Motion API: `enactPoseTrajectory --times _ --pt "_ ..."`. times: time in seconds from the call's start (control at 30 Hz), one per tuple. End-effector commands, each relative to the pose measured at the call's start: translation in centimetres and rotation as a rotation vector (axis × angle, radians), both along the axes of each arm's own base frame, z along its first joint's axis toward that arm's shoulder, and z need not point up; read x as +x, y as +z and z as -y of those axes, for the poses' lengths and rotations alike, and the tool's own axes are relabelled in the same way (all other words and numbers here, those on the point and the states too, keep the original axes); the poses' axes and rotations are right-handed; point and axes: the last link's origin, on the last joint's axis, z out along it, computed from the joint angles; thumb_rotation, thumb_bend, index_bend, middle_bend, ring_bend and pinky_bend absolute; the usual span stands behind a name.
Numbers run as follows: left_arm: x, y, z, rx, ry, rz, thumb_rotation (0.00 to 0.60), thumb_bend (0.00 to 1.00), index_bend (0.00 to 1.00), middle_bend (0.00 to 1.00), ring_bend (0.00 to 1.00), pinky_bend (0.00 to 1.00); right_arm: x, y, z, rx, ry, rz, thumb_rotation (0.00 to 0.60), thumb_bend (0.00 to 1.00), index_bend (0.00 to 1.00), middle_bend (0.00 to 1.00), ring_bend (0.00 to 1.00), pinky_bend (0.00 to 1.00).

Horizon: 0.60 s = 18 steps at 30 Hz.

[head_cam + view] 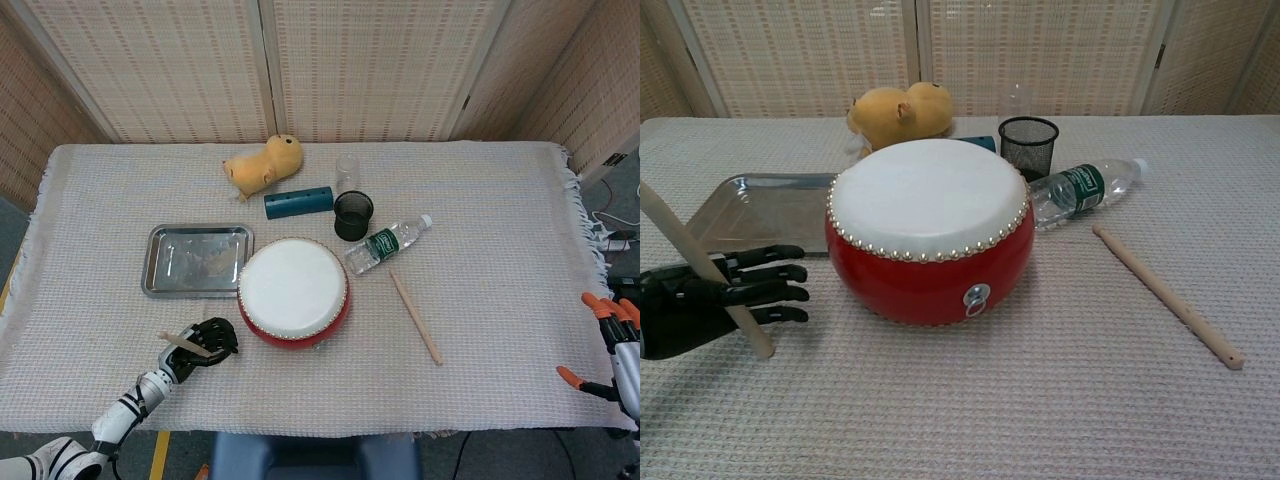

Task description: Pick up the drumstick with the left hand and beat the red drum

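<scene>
Left hand (700,310) low at the near edge (black, fingers extended sideways), right hand (612,352) apart, fingers spread

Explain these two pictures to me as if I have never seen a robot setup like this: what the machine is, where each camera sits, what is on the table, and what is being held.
This is a two-armed robot with human-like hands, at a cloth-covered table. One picture looks down from its head, the other looks forward from its chest. The black left hand grips a wooden drumstick. The right hand, with orange fingertips, waits at the table's edge holding nothing. In the middle stands a red drum. Around it lie a metal tray, a yellow plush toy, a blue tube, a black mesh cup, a water bottle and a second drumstick.
</scene>
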Motion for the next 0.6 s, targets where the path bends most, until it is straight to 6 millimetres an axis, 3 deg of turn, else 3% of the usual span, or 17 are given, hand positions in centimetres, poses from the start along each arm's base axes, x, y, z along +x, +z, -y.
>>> enactPoseTrajectory --times 0.03,0.23,0.6 --pt "-0.2 0.2 -0.2 -0.005 0.039 0.027 0.6 0.28 0.46 0.5 0.44 0.43 0.0 0.0 0.0 0.0 0.0 0.0 0.6 0.09 0.04 0.13 0.0 0.04" --pt "-0.6 0.6 0.0 -0.005 0.055 0.056 0.6 0.28 0.5 0.54 0.47 0.43 0.0 0.0 0.0 0.0 -0.001 0.0 0.6 0.09 0.04 0.13 0.0 0.04" --pt "-1.0 0.1 1.4 -0.019 -0.149 0.056 0.6 0.24 0.51 0.57 0.46 0.38 0.3 0.1 0.0 -0.005 0.012 0.001 0.6 0.09 0.04 0.13 0.0 0.04"
